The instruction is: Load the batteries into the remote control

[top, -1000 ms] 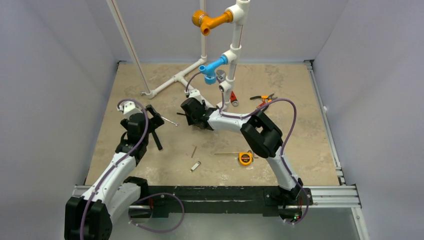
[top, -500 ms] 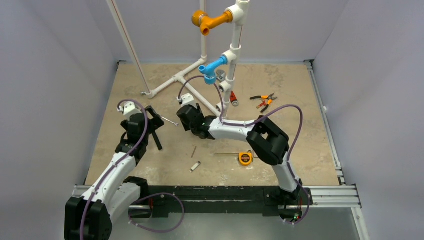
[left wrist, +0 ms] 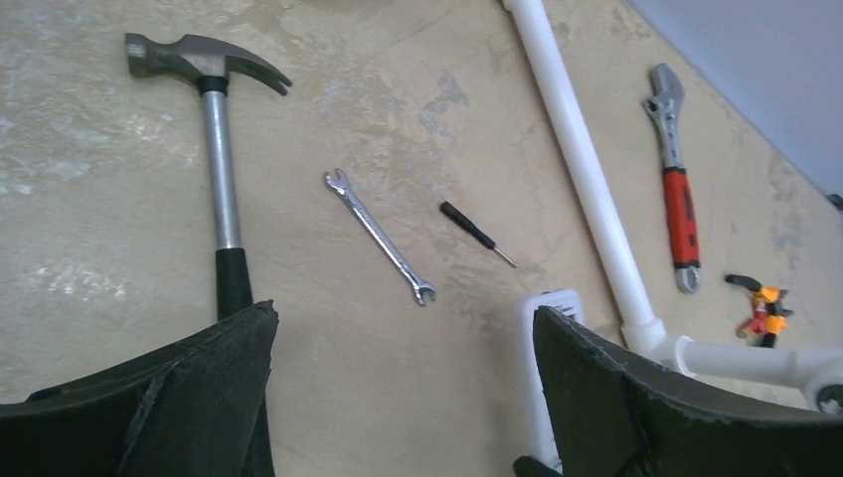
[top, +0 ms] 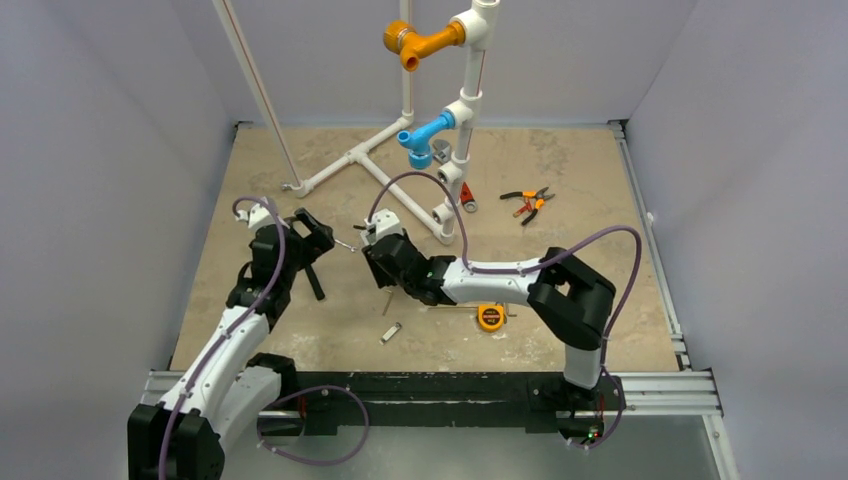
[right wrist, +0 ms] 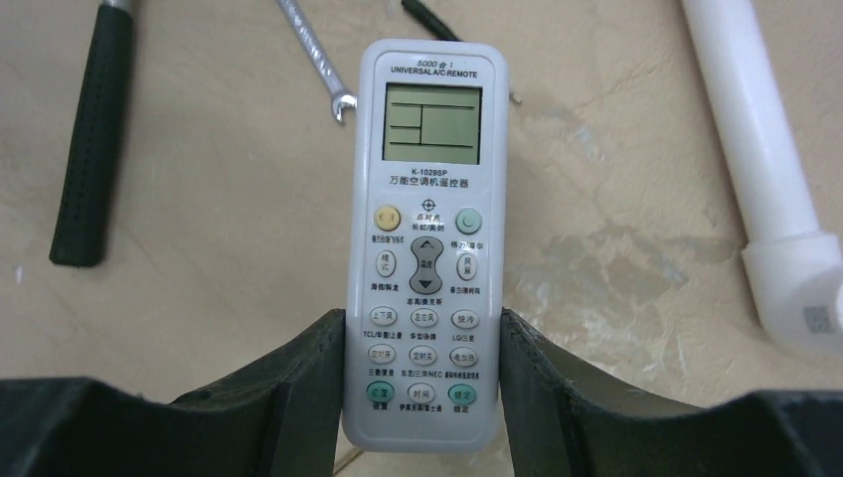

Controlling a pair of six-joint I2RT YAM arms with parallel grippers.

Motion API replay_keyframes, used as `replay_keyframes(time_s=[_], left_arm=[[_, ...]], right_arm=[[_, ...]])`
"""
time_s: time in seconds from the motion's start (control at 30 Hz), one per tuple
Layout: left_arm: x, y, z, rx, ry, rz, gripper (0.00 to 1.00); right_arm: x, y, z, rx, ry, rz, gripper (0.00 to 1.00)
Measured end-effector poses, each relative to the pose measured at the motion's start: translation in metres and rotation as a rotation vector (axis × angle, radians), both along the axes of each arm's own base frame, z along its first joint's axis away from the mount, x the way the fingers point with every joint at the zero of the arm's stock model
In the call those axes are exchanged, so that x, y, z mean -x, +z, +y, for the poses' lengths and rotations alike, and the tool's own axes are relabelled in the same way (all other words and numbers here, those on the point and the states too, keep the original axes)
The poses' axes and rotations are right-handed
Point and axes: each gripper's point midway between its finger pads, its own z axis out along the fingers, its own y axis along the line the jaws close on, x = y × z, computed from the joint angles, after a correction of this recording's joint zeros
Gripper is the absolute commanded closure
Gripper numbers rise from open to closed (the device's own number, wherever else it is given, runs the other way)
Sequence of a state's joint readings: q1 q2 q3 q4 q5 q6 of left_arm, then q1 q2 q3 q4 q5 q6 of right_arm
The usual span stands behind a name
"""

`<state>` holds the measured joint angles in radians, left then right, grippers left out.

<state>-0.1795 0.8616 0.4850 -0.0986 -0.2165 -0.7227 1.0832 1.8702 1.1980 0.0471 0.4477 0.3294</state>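
My right gripper (right wrist: pixel 421 378) is shut on the lower end of the white remote control (right wrist: pixel 423 238). It holds the remote with its display and buttons facing the wrist camera, above the floor. In the top view the right gripper (top: pixel 370 245) is left of centre. My left gripper (top: pixel 310 230) is open and empty, just left of it; in the left wrist view (left wrist: pixel 403 397) the remote's white edge (left wrist: pixel 542 363) shows beside the right finger. I see no red batteries in any view.
A hammer (left wrist: pixel 214 149) lies by the left gripper, with a small spanner (left wrist: pixel 378 234) and a screwdriver (left wrist: pixel 475 231) beside it. A white pipe frame (top: pixel 400 200) stands behind. A red-handled wrench (top: pixel 467 197), pliers (top: pixel 527 203), an orange tape measure (top: pixel 490 317) and a small silver piece (top: pixel 391 332) lie around.
My right arm has moved nearer with the remote in its jaws. My left gripper has shifted slightly right, toward it.
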Motion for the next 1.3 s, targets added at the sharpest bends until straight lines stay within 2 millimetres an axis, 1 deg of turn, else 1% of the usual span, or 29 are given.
replay_keyframes(time_s=[0.07,0.17,0.3,0.37,0.43,0.5,0.6,0.67,0.73,0.8,0.93,1.07,1.27,1.3], left_arm=[[0.001,0.007,-0.006,0.034,-0.019,-0.020,0.04],[0.003,0.017,-0.013,0.072,-0.046,-0.050,0.05],[0.006,0.024,-0.030,0.141,-0.115,-0.063,0.06],[0.008,0.026,-0.044,0.173,-0.164,-0.066,0.06],[0.010,0.029,-0.062,0.205,-0.224,-0.071,0.06],[0.016,0.032,-0.086,0.237,-0.301,-0.072,0.06],[0.023,0.035,-0.113,0.289,-0.390,-0.068,0.06],[0.026,0.037,-0.124,0.325,-0.423,-0.069,0.07],[0.027,0.040,-0.133,0.357,-0.447,-0.072,0.07],[0.028,0.043,-0.143,0.385,-0.476,-0.076,0.07],[0.032,0.045,-0.164,0.431,-0.538,-0.071,0.10],[0.038,0.045,-0.182,0.461,-0.593,-0.058,0.13],[0.053,0.042,-0.207,0.480,-0.682,-0.035,0.27],[0.056,0.042,-0.211,0.482,-0.695,-0.032,0.31]], right_arm=[[0.010,-0.007,-0.002,0.008,0.012,0.018,0.88],[0.024,-0.013,-0.003,0.006,0.034,0.036,0.88],[0.042,-0.007,-0.017,-0.036,0.045,0.047,0.88],[0.051,0.001,-0.025,-0.067,0.060,0.055,0.87],[0.059,0.012,-0.031,-0.111,0.083,0.054,0.86],[0.068,0.024,-0.040,-0.153,0.103,0.050,0.86],[0.079,0.042,-0.056,-0.213,0.119,0.038,0.85],[0.087,0.054,-0.065,-0.260,0.128,0.031,0.85],[0.092,0.061,-0.072,-0.296,0.130,0.031,0.85],[0.097,0.065,-0.080,-0.331,0.128,0.031,0.85],[0.101,0.066,-0.090,-0.364,0.114,0.037,0.85],[0.101,0.068,-0.093,-0.383,0.106,0.035,0.85],[0.100,0.071,-0.093,-0.393,0.110,0.029,0.85],[0.101,0.071,-0.093,-0.394,0.116,0.032,0.85]])
